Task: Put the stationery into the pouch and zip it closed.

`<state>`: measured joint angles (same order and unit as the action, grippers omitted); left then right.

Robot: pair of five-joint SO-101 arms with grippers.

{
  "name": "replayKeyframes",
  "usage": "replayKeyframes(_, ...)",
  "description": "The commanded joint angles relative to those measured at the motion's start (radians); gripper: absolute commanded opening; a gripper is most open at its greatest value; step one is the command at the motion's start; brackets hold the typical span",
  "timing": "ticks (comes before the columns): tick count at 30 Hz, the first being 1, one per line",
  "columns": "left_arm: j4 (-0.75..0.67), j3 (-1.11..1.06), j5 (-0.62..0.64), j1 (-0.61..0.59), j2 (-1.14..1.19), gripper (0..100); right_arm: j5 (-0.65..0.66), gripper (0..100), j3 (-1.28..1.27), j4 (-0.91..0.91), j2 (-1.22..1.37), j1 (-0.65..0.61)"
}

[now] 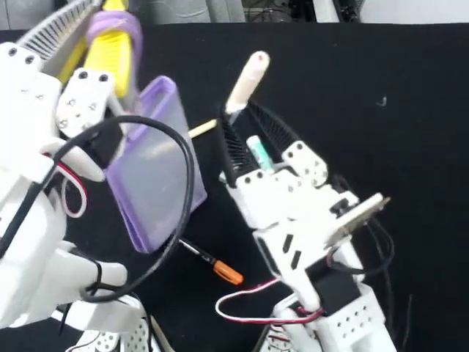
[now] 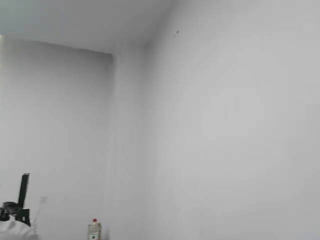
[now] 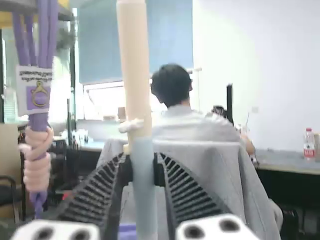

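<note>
A translucent purple pouch [image 1: 150, 169] hangs tilted above the table at the left, and my left gripper [image 1: 111, 45], with yellow fingers, is shut on its purple strap. The pouch's purple strap [image 3: 42, 45], with a label and a pink cord, also appears in the right wrist view. My right gripper [image 1: 238, 117] is shut on a cream pen [image 1: 249, 77] that sticks out past its black ribbed fingers [image 1: 233, 150], just right of the pouch. In the right wrist view the cream pen [image 3: 132, 75] stands upright in the right gripper [image 3: 142, 170]. On the table lie an orange-tipped pen [image 1: 218, 267] and a wooden pencil [image 1: 204, 128].
The black table [image 1: 396, 88] stretches bare to the right and back. Red, white and black cables [image 1: 242, 308] trail at the arms' bases near the front edge. A bottle [image 2: 94, 229] stands against a white wall in the left wrist view.
</note>
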<state>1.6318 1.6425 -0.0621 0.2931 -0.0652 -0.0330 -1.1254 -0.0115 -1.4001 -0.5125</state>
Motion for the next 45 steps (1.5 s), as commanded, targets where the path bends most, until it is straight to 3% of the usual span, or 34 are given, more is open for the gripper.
replayKeyframes(1, -0.041, 0.021, 0.018, 0.081, -0.014, 3, -0.012, 1.1, -0.041, 0.153, -0.015, -0.021)
replayKeyframes(11, -0.037, 0.021, 0.018, 0.142, -0.014, 3, -0.014, 1.1, -0.117, 0.221, -0.015, -0.021)
replayKeyframes(20, -0.037, 0.021, 0.018, 0.142, -0.003, 3, -0.173, 1.1, -0.216, 0.216, -0.015, -0.021)
replayKeyframes(28, -0.035, 0.019, 0.018, 0.133, -0.003, 3, -0.167, 1.1, -0.154, 0.066, -0.090, -0.015)
replayKeyframes(39, -0.035, 0.019, 0.018, 0.133, -0.002, 3, -0.060, 1.1, -0.140, -0.163, -0.518, -0.018)
replayKeyframes(45, -0.035, 0.019, 0.018, 0.133, -0.002, 3, -0.063, 1.1, -0.111, -0.236, -0.486, -0.021)
